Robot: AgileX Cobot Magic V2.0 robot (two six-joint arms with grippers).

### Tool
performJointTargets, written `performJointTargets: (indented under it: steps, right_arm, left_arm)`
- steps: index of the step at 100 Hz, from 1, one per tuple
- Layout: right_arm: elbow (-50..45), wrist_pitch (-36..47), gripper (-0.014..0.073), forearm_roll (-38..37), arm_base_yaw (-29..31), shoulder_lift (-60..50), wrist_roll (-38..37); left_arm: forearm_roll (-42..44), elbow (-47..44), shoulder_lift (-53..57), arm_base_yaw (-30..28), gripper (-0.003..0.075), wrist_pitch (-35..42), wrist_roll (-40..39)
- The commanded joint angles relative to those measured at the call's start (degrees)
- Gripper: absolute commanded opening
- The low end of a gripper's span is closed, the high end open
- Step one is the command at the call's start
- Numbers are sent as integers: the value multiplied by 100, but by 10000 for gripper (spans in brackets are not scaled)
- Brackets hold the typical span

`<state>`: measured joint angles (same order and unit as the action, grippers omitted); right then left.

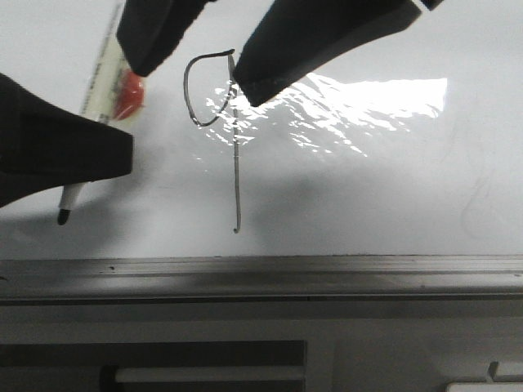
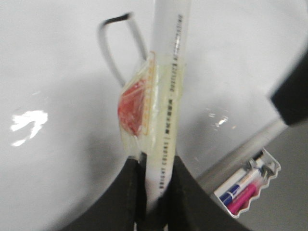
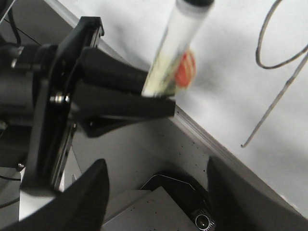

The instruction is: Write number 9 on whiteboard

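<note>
The thin black hand-drawn number 9 point(image 1: 234, 147) stands on the large glossy white whiteboard point(image 1: 368, 196); its rounded loop lies away from the grey metal rail point(image 1: 261, 265), and its long straight stem runs toward that rail, ending in a small hook just short of it; in the front view the long axis is vertical, loop at the top beside the bright glare patch point(image 1: 359, 102). The left gripper point(image 2: 156, 192) has its black fingers clamped on a white-barrelled marker point(image 2: 166, 96) wrapped with clear tape over a red patch; the marker slants, its dark tip point(image 1: 62, 216) near the rail, left of the stem; the barrel bears small print of which "BRIGHT COLOURS" can be read, the rest blurred. The right gripper point(image 3: 156, 187) hangs over the rail with its dark fingers spread wide apart, holding nothing.
</note>
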<state>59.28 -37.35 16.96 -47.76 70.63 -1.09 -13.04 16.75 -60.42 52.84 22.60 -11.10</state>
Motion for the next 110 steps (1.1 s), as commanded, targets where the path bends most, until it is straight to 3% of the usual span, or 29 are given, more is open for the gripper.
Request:
performJointTargets:
  steps: [1, 20, 84, 93, 110]
  right_arm:
    - [169, 188, 399, -1, -5, -121, 10]
    - [169, 179, 399, -9, -5, -121, 10]
    - [169, -119, 399, -9, -5, -121, 10]
    - [169, -108, 399, -9, -5, -121, 10]
    - [169, -117, 399, -9, -5, -121, 10]
  left_arm:
    - [-1258, 173, 70, 15, -20, 247, -66]
    - [-2176, 173, 70, -21, -20, 207, -15]
    - [-2143, 161, 70, -283, -12, 340, 832]
    - [-2143, 162, 70, -283, 52, 340, 871]
    - [-2143, 162, 70, -283, 282, 351, 874]
